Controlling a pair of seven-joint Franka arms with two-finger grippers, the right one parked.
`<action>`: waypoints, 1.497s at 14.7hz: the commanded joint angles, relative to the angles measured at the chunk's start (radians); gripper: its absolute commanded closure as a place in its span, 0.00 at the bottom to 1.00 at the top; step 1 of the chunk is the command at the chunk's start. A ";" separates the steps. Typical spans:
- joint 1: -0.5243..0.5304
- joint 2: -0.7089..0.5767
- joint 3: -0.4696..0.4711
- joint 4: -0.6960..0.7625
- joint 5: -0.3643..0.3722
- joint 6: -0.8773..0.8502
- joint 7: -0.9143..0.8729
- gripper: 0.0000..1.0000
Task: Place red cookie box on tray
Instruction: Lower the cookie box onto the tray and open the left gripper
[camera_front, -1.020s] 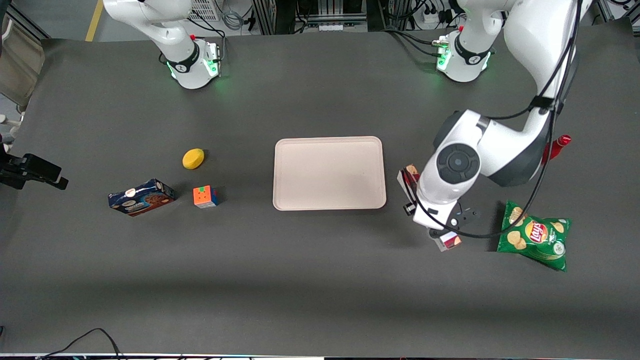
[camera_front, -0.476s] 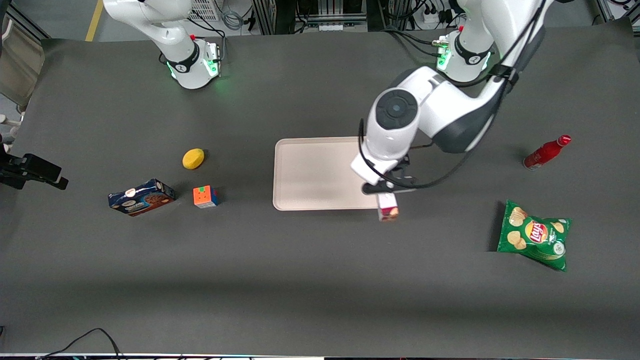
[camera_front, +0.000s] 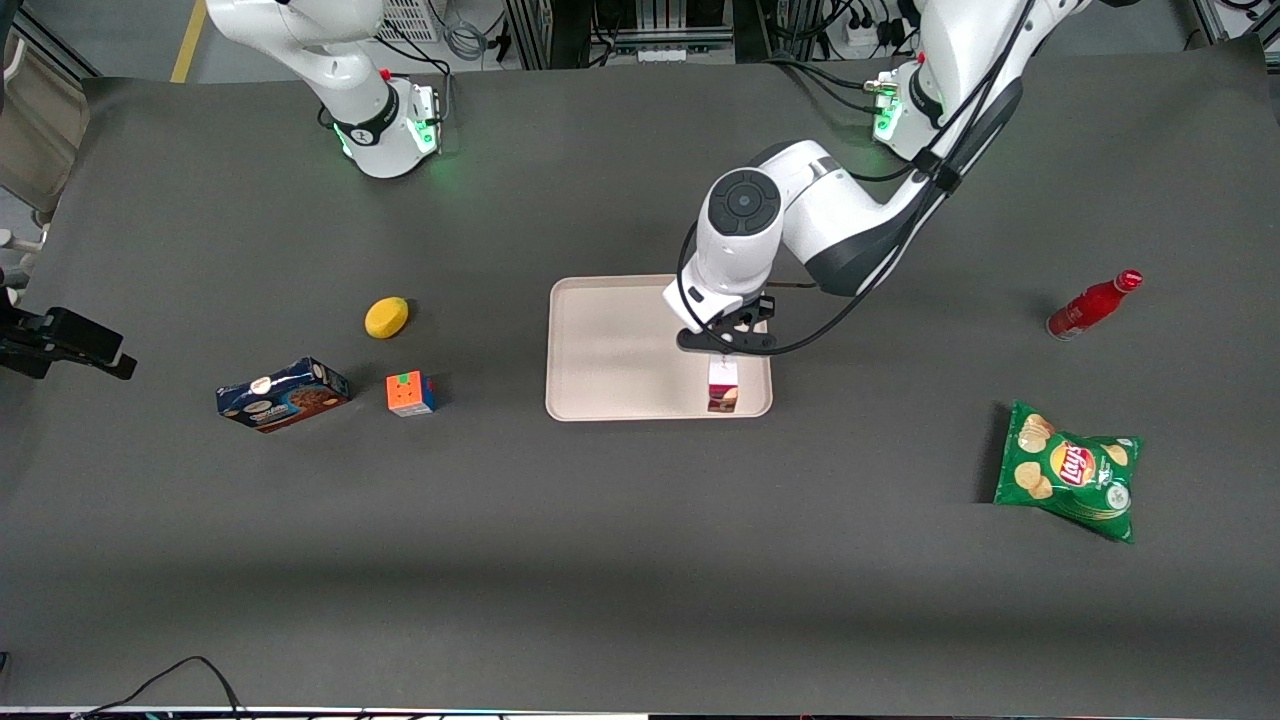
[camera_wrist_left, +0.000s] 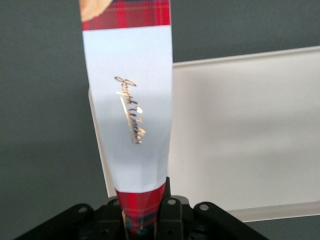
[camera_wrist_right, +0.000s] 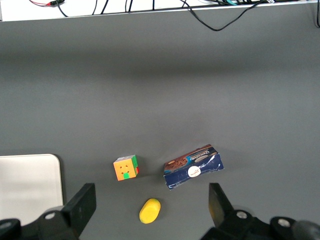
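The red cookie box (camera_front: 722, 384), a long narrow plaid carton with a white section, hangs from my gripper (camera_front: 724, 347), which is shut on it. It is held over the corner of the tray (camera_front: 620, 345) that is nearest the front camera and toward the working arm's end. In the left wrist view the box (camera_wrist_left: 131, 115) runs out from the black fingers (camera_wrist_left: 176, 220), crossing the rim of the pale tray (camera_wrist_left: 250, 125). Whether the box touches the tray does not show.
Toward the parked arm's end lie a yellow lemon (camera_front: 386, 317), a colourful cube (camera_front: 410, 393) and a blue cookie box (camera_front: 283, 394). Toward the working arm's end are a red bottle (camera_front: 1092, 304) and a green chips bag (camera_front: 1071, 470).
My gripper has carried the red cookie box from beside the chips bag, sideways toward the parked arm's end, to above the tray's corner.
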 joint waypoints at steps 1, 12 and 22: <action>-0.005 -0.016 -0.003 -0.080 0.016 0.072 -0.037 1.00; -0.008 0.073 0.014 -0.156 0.176 0.204 -0.237 1.00; -0.009 0.107 0.035 -0.156 0.235 0.252 -0.283 1.00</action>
